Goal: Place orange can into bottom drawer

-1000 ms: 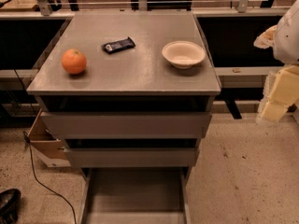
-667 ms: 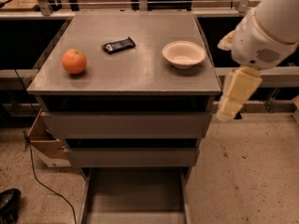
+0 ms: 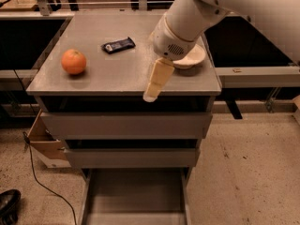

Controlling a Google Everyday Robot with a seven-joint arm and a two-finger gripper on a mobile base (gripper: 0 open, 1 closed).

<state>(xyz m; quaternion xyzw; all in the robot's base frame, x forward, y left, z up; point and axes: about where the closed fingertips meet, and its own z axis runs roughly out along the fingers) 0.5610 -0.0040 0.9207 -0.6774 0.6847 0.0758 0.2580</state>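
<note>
The orange can (image 3: 73, 61) is a round orange ball resting on the left side of the grey cabinet top (image 3: 117, 71). The bottom drawer (image 3: 136, 193) is pulled out below the two upper drawers and looks empty. My gripper (image 3: 155, 84) hangs from the white arm over the front middle of the cabinet top. It is well to the right of the orange can and holds nothing that I can see.
A dark flat snack bar (image 3: 118, 44) lies at the back middle of the top. A white bowl (image 3: 192, 60) is partly hidden behind my arm. A cardboard box (image 3: 44, 142) and a cable (image 3: 44, 186) are on the floor at left, with a black shoe (image 3: 8, 205) at the bottom left.
My arm has swung in from the right edge to over the cabinet top, moving left and now covering part of the bowl. The orange can and snack bar have not moved.
</note>
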